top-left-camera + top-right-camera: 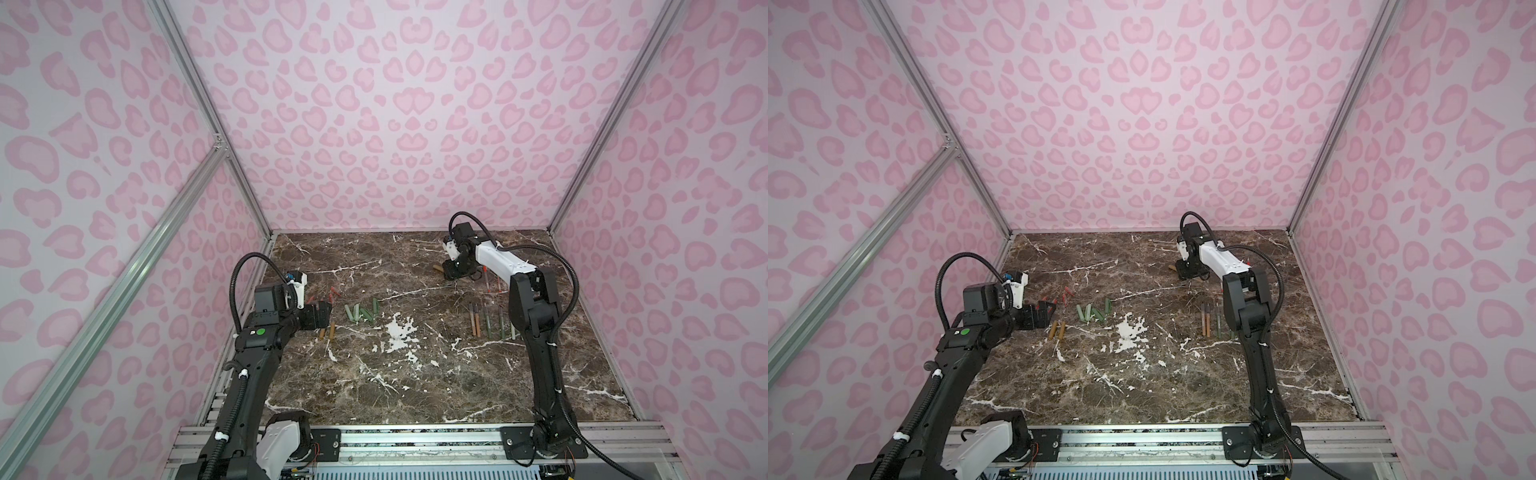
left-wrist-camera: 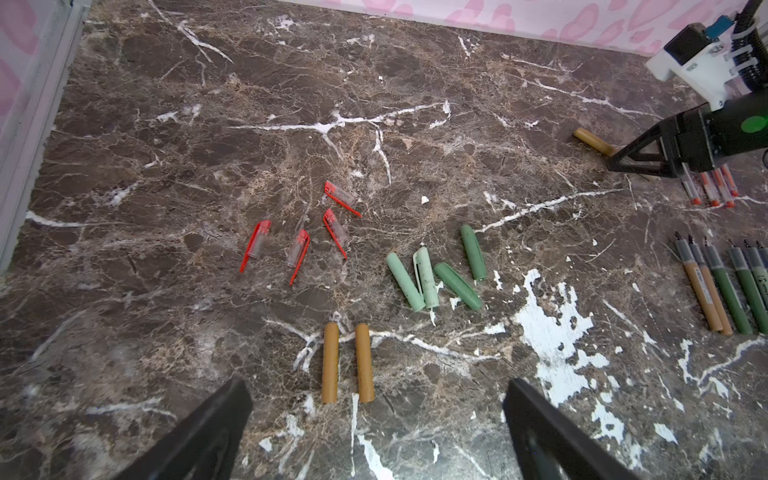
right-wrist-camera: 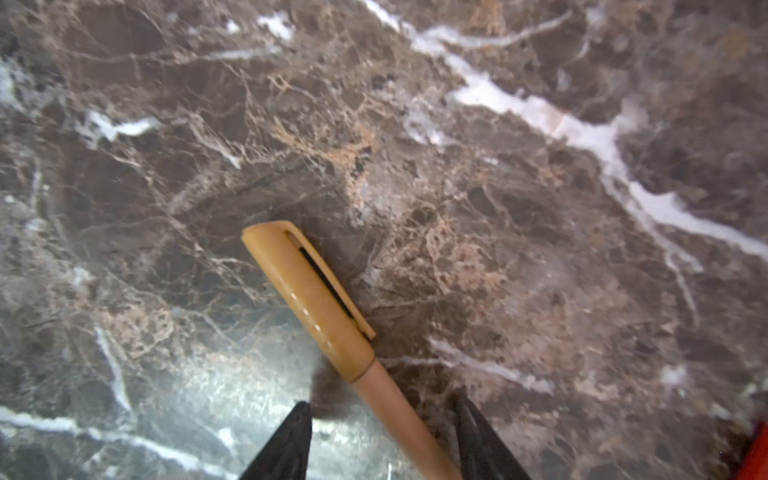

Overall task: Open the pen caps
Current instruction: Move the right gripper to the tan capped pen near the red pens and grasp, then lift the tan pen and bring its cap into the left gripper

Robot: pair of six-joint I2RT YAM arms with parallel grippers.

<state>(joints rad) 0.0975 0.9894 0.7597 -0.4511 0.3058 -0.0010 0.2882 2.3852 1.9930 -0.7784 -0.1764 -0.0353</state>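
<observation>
Right wrist view, lower centre: the tan cap (image 3: 309, 291) sits on its pen (image 3: 395, 411), my right fingers (image 3: 291, 440) apart astride it. I judge it light, stiff, slick; I'd pinch mid-cap. My left fingers (image 2: 199, 436) spread wide near loose caps (image 2: 364, 361).

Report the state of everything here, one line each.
capped tan pen, cap on, lying flat.
right gripper, open, straddling the capped tan pen.
left gripper, open, empty.
tan caps, off, two side by side.
green caps, off, four loose.
red caps, off, four loose.
tan and green pens, uncapped, in a row.
red pens, apparently uncapped, grouped.
</observation>
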